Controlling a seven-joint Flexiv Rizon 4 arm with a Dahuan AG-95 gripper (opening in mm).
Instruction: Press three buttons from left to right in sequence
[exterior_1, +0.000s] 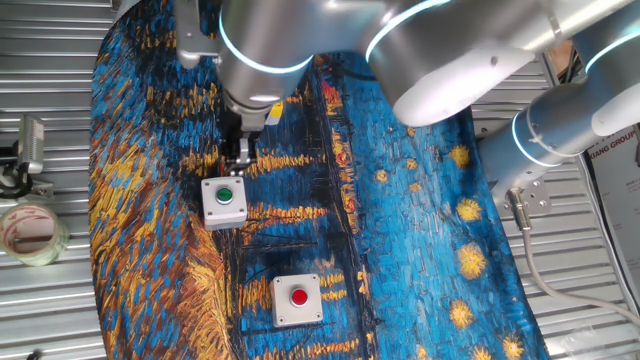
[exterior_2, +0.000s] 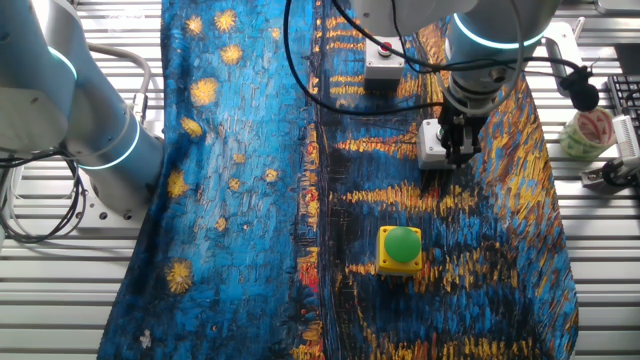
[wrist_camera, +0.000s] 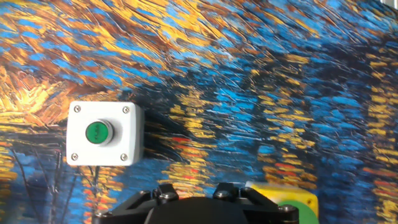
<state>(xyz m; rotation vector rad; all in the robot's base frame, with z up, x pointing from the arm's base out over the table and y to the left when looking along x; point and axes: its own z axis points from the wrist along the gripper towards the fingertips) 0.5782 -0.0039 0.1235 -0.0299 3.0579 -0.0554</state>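
Three button boxes stand on the painted cloth (exterior_1: 420, 220). The grey-white box with the small green button (exterior_1: 224, 200) shows in the hand view (wrist_camera: 102, 132) at the left. In the other fixed view it (exterior_2: 430, 145) is partly covered by my gripper. The grey-white box with the red button (exterior_1: 298, 298) also shows in the other fixed view (exterior_2: 383, 58). The yellow box with the big green dome (exterior_2: 401, 248) peeks in at the hand view's bottom edge (wrist_camera: 292, 200); the arm hides it in one fixed view. My gripper (exterior_1: 238, 160) (exterior_2: 458, 150) hangs just beside the small green button box. Its fingertips do not show clearly.
The cloth lies over a slatted metal table (exterior_1: 40, 90). A roll of tape (exterior_1: 30, 232) lies off the cloth; it also shows in the other fixed view (exterior_2: 590, 133). The arm's base (exterior_2: 95, 135) stands at the cloth's edge, with cables beside it.
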